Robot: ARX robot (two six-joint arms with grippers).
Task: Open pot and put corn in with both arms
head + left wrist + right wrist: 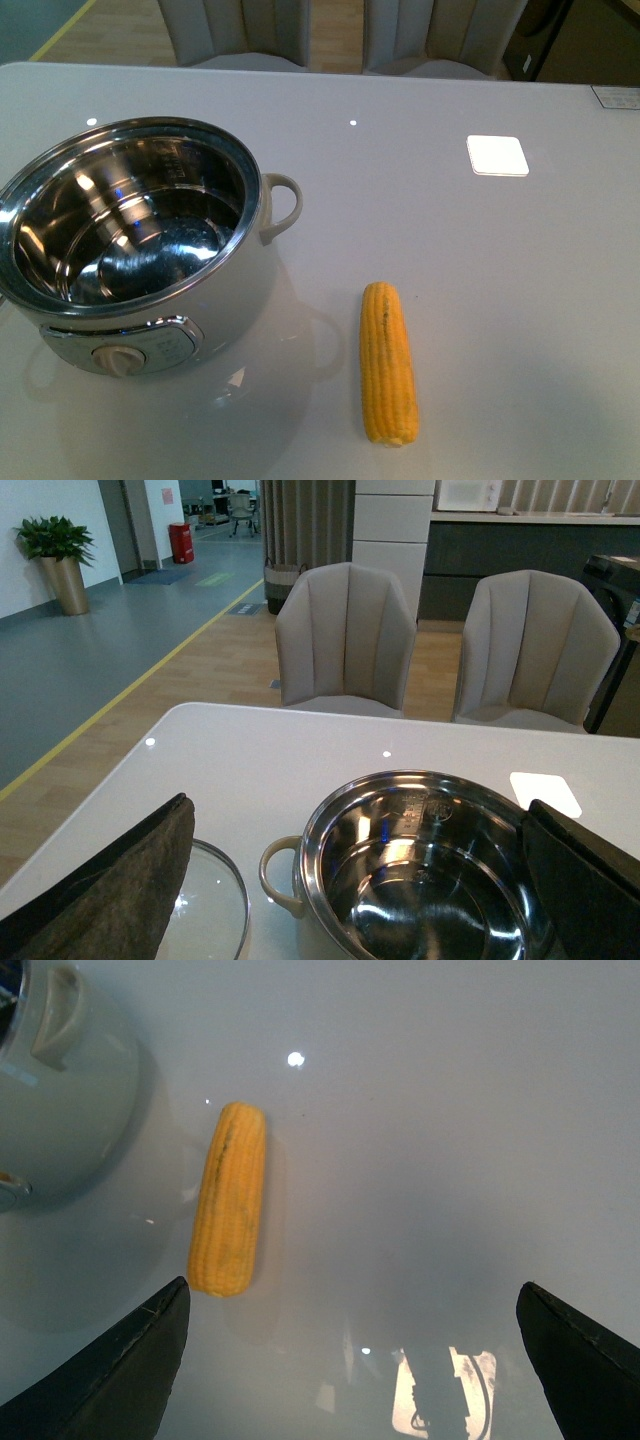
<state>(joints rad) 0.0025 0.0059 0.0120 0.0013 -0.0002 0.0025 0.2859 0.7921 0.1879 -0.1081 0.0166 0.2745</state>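
The pot (262, 262) stands uncovered at the table's left, its shiny steel inside empty. The left wrist view looks down into the pot (430, 880) and shows the glass lid (210, 910) lying flat on the table beside it. The corn (388, 362) lies on the table to the right of the pot, pointing front to back. My left gripper (365, 900) hangs open in the air on the near side of the pot with nothing between its fingers (110, 890). My right gripper (365, 1360) is open above the table, with the corn (230, 1198) just ahead of one finger (120, 1370). Neither arm appears in the front view.
A white square patch (497, 155) lies on the table at the back right. Two grey chairs (345, 640) stand behind the table's far edge. The pot's white wall and side handle (55, 1005) show beside the corn in the right wrist view.
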